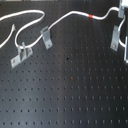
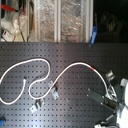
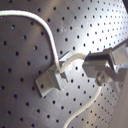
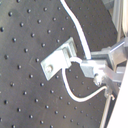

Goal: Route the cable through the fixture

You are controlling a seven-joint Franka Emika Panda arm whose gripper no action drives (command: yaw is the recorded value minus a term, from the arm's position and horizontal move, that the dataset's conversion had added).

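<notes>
Pegboard [image 1: 70, 95] scene with cable [image 1: 70, 18] and three metal brackets. The gripper [image 1: 121, 22] sits at the first exterior view's right edge, its fingers narrowed on the white cable beside one bracket [image 3: 50, 81], which lies just ahead of the fingertips in both wrist views. From the grip the cable runs away across the board, its red band [image 1: 90, 16] near the gripper, passing a second bracket [image 1: 46, 36] and a third [image 1: 21, 55] farther off, then looping widely.
</notes>
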